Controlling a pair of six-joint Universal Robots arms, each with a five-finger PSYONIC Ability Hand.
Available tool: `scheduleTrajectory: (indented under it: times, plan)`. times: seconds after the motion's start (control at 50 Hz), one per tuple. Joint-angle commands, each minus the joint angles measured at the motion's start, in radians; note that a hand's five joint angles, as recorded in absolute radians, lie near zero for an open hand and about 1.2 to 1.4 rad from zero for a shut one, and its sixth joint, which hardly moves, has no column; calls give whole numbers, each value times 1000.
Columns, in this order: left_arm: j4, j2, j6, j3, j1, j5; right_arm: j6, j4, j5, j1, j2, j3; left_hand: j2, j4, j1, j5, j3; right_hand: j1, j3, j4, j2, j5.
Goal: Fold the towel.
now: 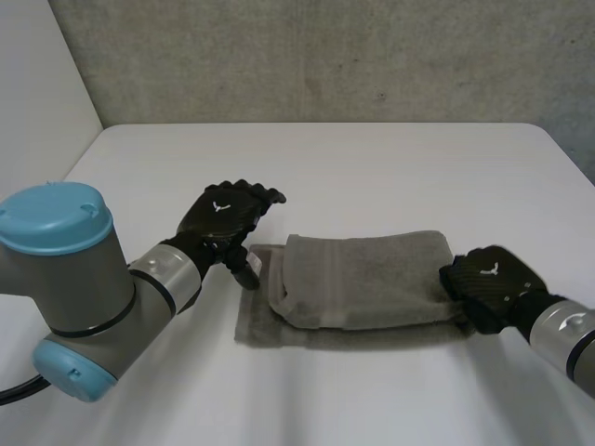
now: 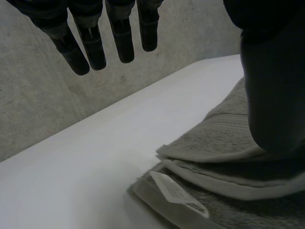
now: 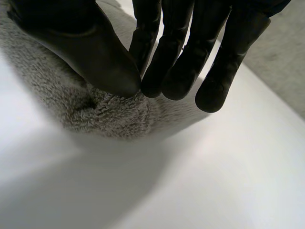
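A grey towel [image 1: 363, 283] lies folded in layers across the middle of the white table [image 1: 372, 167]. My right hand [image 1: 488, 279] is at the towel's right end, its thumb [image 3: 95, 52] and fingers [image 3: 176, 71] pinching the towel [image 3: 105, 112] edge between them. My left hand [image 1: 228, 218] hovers just off the towel's left end with fingers [image 2: 95, 38] straight and spread, holding nothing. Beside its thumb [image 2: 271, 86] the towel's stacked layers [image 2: 224, 157] and a white label [image 2: 174, 193] show.
A grey concrete wall [image 1: 325, 56] stands behind the table's far edge. Bare white tabletop surrounds the towel on all sides, with the widest stretch beyond it toward the wall.
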Motion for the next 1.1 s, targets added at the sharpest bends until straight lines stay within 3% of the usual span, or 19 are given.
scheduleTrajectory:
  times: [0.02, 0.06, 0.16, 0.18, 0.32, 0.42, 0.52, 0.66, 0.7, 0.72, 0.76, 0.78, 0.8, 0.98, 1.1]
  plan:
    - [-1, 31, 1, 14, 14, -3, -79, 91, 26, 19, -46, -92, -29, -16, -24, -215, -32, 76, 65, 55, 68, 57]
    - [-1, 43, -1, 18, 23, -3, -70, 108, 26, 42, -52, -127, -32, -19, -27, -218, -35, 76, 65, 55, 68, 57]
    - [-1, 94, -16, 21, 61, -21, 32, 116, 29, 326, -9, -316, -38, -25, -33, -224, -41, 76, 65, 55, 68, 57]
    - [-1, 94, -16, 21, 61, -21, 33, 116, 29, 327, -9, -316, -38, -25, -33, -224, -41, 76, 65, 55, 68, 57]
    - [1, 140, -70, 20, 104, -78, 68, 116, 54, 639, 246, -561, -41, -28, -36, -227, -44, 76, 65, 55, 68, 57]
    - [1, 161, -108, 14, 133, -89, 66, 117, 58, 738, 398, -650, -35, -22, -30, -221, -38, 76, 65, 55, 68, 57]
    - [1, 163, -116, 5, 136, -86, 75, 114, 54, 754, 469, -669, -32, -19, -27, -218, -35, 76, 65, 55, 68, 57]
    - [1, 158, -117, 3, 122, -84, 146, 111, 57, 729, 423, -643, -32, -19, -27, -218, -35, 39, 28, 18, 31, 20]
    - [1, 152, -117, 6, 119, -84, 184, 107, 58, 689, 314, -588, -32, -19, -27, -218, -35, -194, -206, -216, -202, -213]
    - [1, 152, -117, 6, 119, -84, 184, 107, 58, 689, 313, -588, -32, -19, -27, -218, -35, -196, -207, -217, -204, -215]
    - [1, 151, -117, 11, 113, -84, 207, 101, 70, 604, 221, -527, -32, -19, -27, -218, -35, -937, -948, -958, -945, -956]
    - [1, 149, -117, 14, 103, -84, 207, 101, 71, 603, 221, -526, -32, -19, -27, -218, -35, -942, -953, -963, -949, -961]
    - [4, 148, -117, 17, 90, -84, 215, 102, 83, 562, 186, -499, -32, -19, -27, -218, -35, -1146, -1157, -1167, -1154, -1165]
    - [44, 126, -113, 18, 75, -84, 212, 4, 126, 428, 100, -341, -32, -19, -27, -218, -35, -1146, -1157, -1167, -1154, -1165]
    - [44, 108, -111, 17, 66, -84, 220, -16, 127, 438, 106, -325, -32, -19, -27, -218, -35, -1027, -1038, -1048, -1035, -1046]
